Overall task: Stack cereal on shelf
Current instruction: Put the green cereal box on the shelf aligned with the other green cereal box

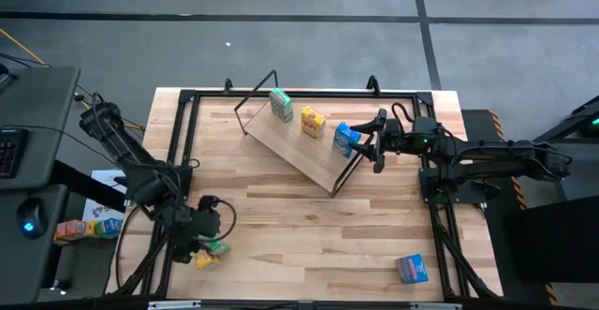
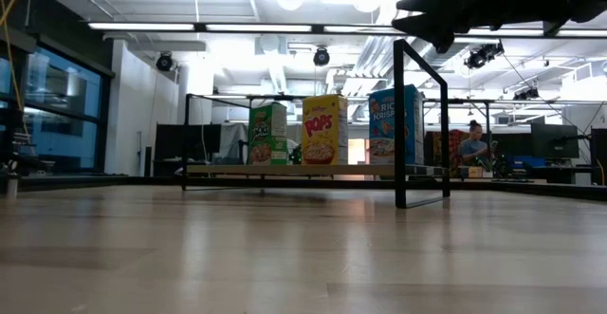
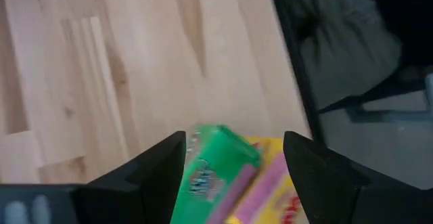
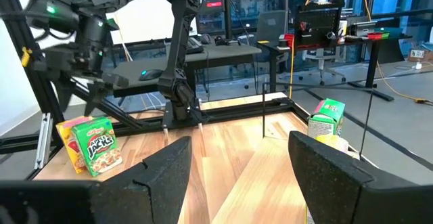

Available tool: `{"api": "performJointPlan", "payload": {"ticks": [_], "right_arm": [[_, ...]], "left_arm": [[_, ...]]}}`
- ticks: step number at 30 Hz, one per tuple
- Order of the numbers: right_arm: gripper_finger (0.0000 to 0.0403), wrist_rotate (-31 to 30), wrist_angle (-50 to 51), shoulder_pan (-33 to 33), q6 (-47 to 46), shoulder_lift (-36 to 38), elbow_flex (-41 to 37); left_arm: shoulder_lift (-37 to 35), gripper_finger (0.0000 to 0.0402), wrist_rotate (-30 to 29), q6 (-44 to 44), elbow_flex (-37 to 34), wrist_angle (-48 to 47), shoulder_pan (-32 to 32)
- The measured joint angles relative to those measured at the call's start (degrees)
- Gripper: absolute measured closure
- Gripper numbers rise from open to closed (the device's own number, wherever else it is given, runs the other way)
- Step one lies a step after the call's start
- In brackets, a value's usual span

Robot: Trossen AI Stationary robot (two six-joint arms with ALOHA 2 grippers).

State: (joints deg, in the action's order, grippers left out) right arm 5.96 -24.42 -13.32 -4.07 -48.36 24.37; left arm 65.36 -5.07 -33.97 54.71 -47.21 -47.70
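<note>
Open-plan robotics lab: desks with monitors (image 2: pixel 555 140), ceiling strip lights (image 2: pixel 237 27), seated person (image 2: pixel 471 145).

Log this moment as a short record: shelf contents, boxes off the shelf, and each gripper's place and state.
shelf: level board, three boxes standing in a row
on shelf: green box, yellow box, blue box
off shelf: green and yellow pair at the table's near left corner; blue box on table near right
left gripper: open, over the pair
right gripper: open, beside the shelf's blue box, holding nothing

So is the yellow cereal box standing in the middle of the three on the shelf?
Yes, the yellow box stands between the green box and the blue box on the shelf.
</note>
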Motion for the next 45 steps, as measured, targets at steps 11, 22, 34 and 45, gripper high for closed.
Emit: {"api": "performJointPlan", "payload": {"ticks": [11,22,34,45], "right_arm": [[0.0162,-2.86,1.93,-0.02,-1.14,0.00,0.02],[0.0162,-2.84,1.98,-0.02,-1.47,0.00,0.02],[0.0162,-2.80,2.40,-0.02,-1.47,0.00,0.02],[0.0162,-3.82,2.66,-0.01,-1.47,0.00,0.02]], "left_arm": [[0.35,0.0174,-11.16,-3.90,0.15,-3.27,-8.75],[0.40,0.0174,-13.51,-2.50,-5.44,2.31,-9.49],[0.61,0.0174,-11.71,-3.31,-8.40,5.03,-9.47],[0.61,0.0174,-9.20,-3.48,-8.88,6.72,-9.47]]}}
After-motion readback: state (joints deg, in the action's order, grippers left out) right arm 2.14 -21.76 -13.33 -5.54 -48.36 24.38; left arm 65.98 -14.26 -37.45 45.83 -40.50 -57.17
